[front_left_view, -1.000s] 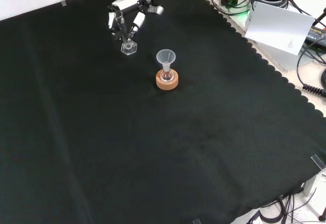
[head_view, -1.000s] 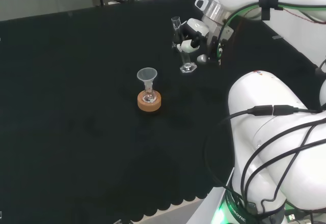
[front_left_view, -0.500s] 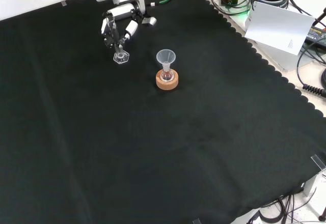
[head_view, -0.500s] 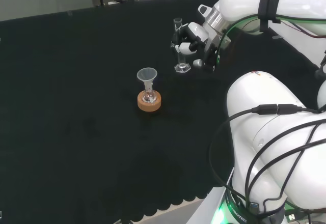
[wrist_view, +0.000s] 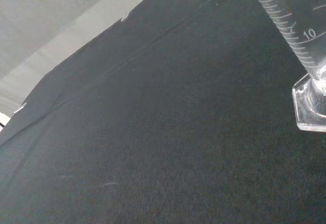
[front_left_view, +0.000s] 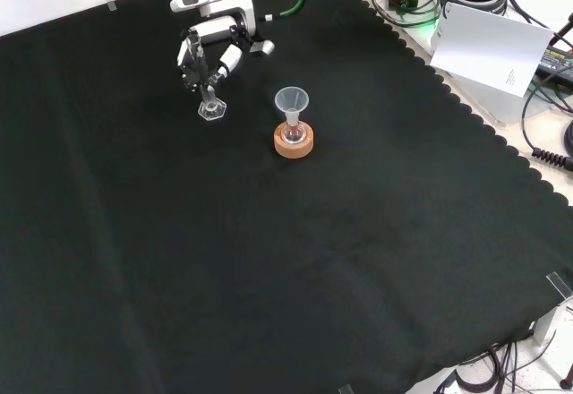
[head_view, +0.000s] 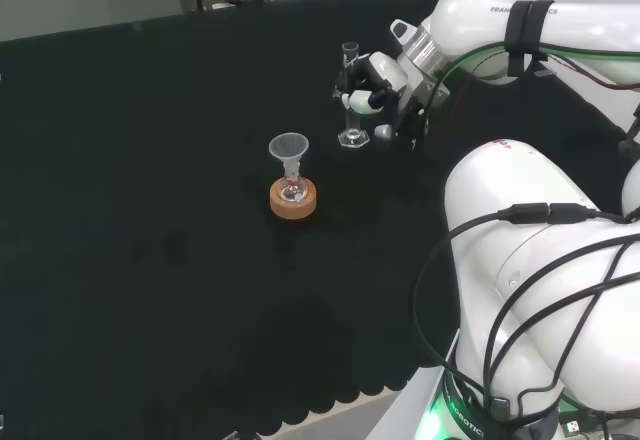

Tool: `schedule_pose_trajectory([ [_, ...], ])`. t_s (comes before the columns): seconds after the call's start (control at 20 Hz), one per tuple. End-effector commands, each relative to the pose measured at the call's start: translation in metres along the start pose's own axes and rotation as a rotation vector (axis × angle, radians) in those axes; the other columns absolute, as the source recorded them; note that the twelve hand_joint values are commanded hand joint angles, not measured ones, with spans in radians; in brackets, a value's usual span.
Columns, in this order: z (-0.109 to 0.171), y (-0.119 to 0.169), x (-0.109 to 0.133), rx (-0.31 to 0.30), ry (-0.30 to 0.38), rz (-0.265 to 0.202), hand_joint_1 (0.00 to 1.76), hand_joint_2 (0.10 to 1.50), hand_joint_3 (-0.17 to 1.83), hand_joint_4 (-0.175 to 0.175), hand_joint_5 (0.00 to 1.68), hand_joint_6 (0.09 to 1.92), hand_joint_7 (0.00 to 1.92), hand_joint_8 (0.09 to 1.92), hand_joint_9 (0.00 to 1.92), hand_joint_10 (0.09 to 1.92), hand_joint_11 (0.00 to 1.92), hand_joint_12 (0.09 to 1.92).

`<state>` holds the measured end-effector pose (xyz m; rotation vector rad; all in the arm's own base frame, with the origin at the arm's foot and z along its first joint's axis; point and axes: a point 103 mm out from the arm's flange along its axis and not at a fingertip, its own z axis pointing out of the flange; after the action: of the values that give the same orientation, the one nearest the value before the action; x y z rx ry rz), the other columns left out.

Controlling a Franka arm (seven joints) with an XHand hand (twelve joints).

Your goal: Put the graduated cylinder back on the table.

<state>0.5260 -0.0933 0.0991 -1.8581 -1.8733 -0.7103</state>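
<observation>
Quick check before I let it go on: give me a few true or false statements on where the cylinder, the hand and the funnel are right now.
1. The hand has its fingers curled round the cylinder. True.
2. The cylinder is lying on its side. False: it stands upright, with its base at or just above the black cloth.
3. A funnel sits in a small flask on a cork ring. True.
4. In the front view the cylinder is right of the funnel. False: it is to the left and a little farther back.
5. The hand is touching the funnel. False: they are apart.
</observation>
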Motion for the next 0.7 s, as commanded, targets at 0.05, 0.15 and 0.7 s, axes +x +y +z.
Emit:
schedule_pose_trajectory([
  [0.05,0.005,-0.003,0.002,0.009,-0.003,0.002,1.24,1.15,0.00,-0.175,0.91,1.12,0.92,1.11,1.33,0.09,1.11,0.80],
  [0.15,0.006,-0.004,0.003,0.017,-0.001,-0.001,1.24,1.16,0.00,-0.175,0.89,1.14,0.90,1.15,1.32,0.09,1.10,0.81],
  [0.7,0.002,-0.015,0.004,0.052,-0.006,0.003,1.14,1.17,0.00,-0.175,0.88,1.15,0.84,0.69,1.23,0.09,1.02,0.90],
])
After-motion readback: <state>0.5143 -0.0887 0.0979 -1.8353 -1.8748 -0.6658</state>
